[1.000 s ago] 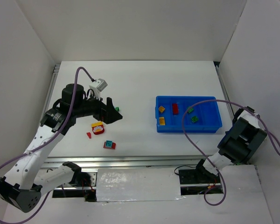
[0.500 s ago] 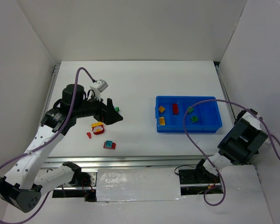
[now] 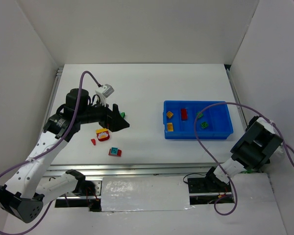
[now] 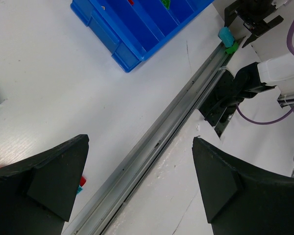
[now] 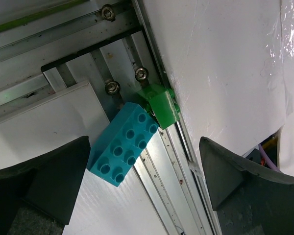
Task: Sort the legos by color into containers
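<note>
The blue tray [image 3: 220,122] is sitting flat, split by low dividers into side-by-side slots. Two yellow bricks [image 3: 170,114] are lying in its leftmost slot, a red brick [image 3: 183,114] in the next one, and two green bricks [image 3: 204,125] in the third. Well off to the tray's left, a red-and-yellow brick [image 3: 103,134], a tiny red piece [image 3: 93,142], a teal-and-red brick [image 3: 115,152] and a green bit [image 3: 124,115] are lying loose. Past the tray's near right corner, a teal brick [image 5: 120,149] is lying studs up with a green piece [image 5: 160,105] touching its end.
</note>
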You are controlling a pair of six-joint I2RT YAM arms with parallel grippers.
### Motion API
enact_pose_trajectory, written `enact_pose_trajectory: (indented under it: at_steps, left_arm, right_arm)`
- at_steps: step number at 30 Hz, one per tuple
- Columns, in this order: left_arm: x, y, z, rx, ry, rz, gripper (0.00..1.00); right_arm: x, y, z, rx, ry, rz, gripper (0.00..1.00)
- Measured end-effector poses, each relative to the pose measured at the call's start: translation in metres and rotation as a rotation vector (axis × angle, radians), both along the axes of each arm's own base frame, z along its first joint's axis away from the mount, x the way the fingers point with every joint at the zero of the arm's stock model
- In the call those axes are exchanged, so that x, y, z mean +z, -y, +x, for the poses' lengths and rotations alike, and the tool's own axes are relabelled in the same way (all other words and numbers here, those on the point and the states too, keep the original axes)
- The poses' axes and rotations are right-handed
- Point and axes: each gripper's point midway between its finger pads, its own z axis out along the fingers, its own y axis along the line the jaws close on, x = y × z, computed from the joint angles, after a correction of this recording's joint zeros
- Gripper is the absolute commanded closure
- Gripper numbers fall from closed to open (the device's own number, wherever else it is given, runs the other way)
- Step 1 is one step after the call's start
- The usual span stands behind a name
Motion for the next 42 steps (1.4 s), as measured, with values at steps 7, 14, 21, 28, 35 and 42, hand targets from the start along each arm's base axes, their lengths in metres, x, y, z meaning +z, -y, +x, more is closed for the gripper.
enact_pose_trajectory:
  at_steps: [7, 14, 21, 28, 35, 42]
  left_arm:
    - [0.0, 0.0, 0.0, -0.002, 0.0, -0.001, 0.0]
    - [0.003, 0.0, -0.004, -0.01, 0.013, -0.011, 0.0]
    - [0.004, 0.0, -0.006, -0.017, 0.017, -0.017, 0.01]
    - [0.008, -0.001, -0.01, -0.019, 0.032, -0.024, 0.01]
    - [0.007, -0.003, -0.011, -0.013, 0.039, -0.02, 0.01]
    - [0.007, -0.004, -0.011, -0.011, 0.053, -0.012, 0.0]
  right_arm:
    - [-0.002, -0.002, 0.002, -0.006, 0.012, 0.01, 0.03]
    - [-0.009, -0.008, -0.003, -0.062, -0.042, 0.019, 0.0]
    - [-0.006, -0.023, 0.001, -0.113, -0.066, -0.017, 0.01]
    - [-0.006, -0.03, 0.001, -0.127, -0.153, -0.037, 0.03]
    - [-0.005, -0.033, 0.0, -0.148, -0.166, -0.047, 0.12]
    - [-0.006, -0.034, -0.002, -0.162, -0.193, -0.039, 0.3]
